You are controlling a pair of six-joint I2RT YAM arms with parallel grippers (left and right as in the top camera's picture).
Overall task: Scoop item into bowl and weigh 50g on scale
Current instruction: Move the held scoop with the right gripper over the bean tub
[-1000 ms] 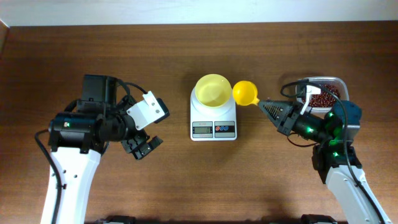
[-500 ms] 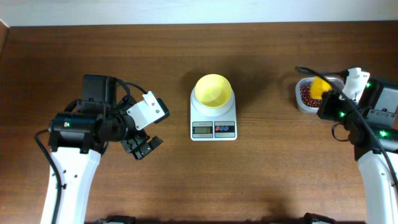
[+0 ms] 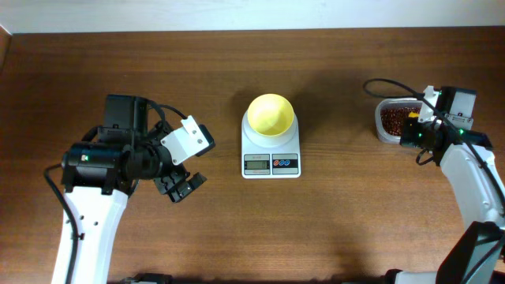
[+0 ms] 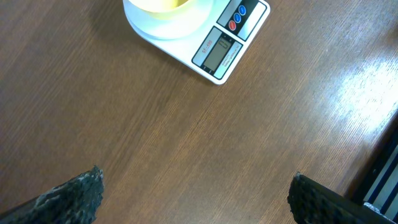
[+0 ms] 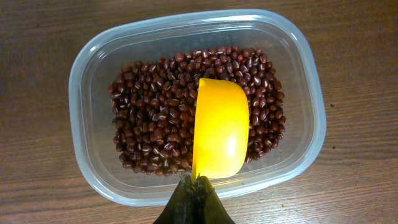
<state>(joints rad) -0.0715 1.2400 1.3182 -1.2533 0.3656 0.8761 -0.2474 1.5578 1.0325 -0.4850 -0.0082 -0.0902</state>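
Mostly hidden: scoop (image 5: 221, 127) handle, in right gripper (image 5: 196, 186) | bowl (image 4: 161, 4) cropped

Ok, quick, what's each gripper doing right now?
Left gripper: open, empty.
Right gripper: closed, holding the yellow scoop.

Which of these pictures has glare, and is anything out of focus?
Left wrist view: a pale sheen washes the table at right, and the left fingertips look soft. Right wrist view: beans and scoop are sharp, the right gripper a dark blur at the bottom edge. Overhead view: even light, no glare.
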